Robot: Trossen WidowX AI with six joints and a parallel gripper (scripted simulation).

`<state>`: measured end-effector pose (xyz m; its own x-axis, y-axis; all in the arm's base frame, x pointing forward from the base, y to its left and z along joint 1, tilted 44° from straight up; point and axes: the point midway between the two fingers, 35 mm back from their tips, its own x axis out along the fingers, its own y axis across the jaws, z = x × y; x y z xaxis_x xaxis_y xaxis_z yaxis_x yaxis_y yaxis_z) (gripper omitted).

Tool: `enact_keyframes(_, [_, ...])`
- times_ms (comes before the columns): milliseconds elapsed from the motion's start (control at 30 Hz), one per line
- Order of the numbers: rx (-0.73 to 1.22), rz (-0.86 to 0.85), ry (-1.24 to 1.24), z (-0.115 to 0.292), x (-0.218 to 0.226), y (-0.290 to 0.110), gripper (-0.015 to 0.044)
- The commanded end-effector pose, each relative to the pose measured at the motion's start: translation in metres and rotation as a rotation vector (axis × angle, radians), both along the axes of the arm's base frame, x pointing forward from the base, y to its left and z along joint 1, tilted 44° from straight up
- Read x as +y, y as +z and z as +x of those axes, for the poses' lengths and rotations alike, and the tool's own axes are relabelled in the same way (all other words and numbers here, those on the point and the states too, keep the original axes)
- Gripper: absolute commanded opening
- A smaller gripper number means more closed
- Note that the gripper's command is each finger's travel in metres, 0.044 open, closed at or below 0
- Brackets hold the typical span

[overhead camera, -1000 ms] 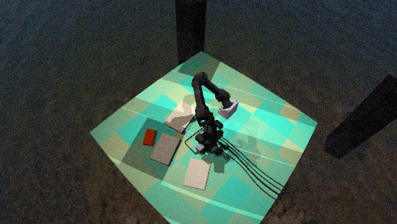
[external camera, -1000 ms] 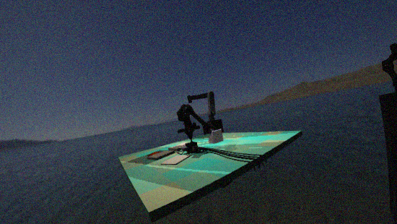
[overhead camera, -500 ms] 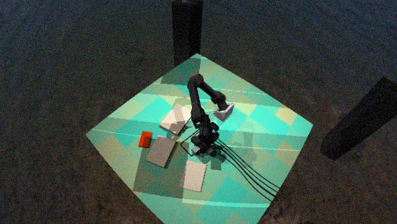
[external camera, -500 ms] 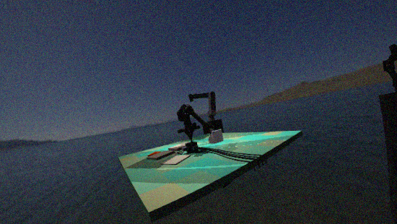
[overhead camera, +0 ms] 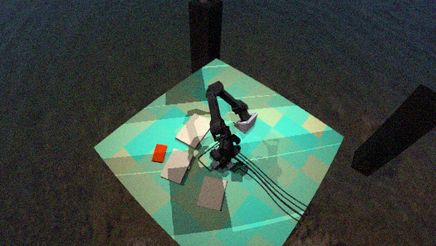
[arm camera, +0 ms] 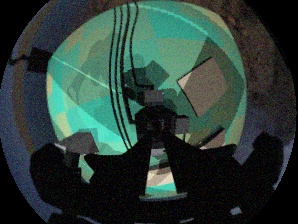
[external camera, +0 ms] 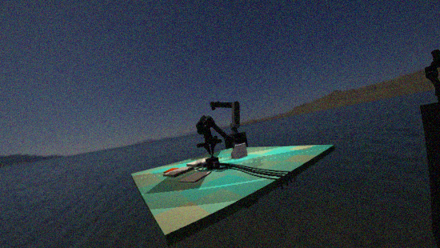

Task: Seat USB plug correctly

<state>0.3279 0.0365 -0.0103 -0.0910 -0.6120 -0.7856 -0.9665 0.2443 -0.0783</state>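
Though the small USB plug was hidden under the black parallel-jaw gripper [overhead camera: 245,116], it presumably sat in the 1 socket atop the pale grey power cube [overhead camera: 248,124]. The fingers stood slightly parted, apparently gripping nothing. The plug was probably light, rigid and slippery, best pinched by its flat sides. How deep it sat could not be told.

The gripper [overhead camera: 246,119] hangs just over the power cube [overhead camera: 246,126] on the bench [overhead camera: 313,151]. Three flat pads [overhead camera: 177,165] lie close beside it, away from the arm's base [overhead camera: 224,155]. Cables [overhead camera: 273,190] run off the bench edge.
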Motion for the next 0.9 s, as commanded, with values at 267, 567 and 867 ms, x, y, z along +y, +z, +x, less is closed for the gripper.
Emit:
enact_keyframes(267, [0.0, 0.001, 0.0, 0.0, 0.0001, 0.0, 0.0095])
enact_keyframes(567, [-0.001, 0.0, 0.0, 0.0004, 0.0014, 0.0016, 0.0095])
enact_keyframes(867, [-0.001, 0.0, 0.0, 0.0014, 0.0076, 0.0081, 0.0095])
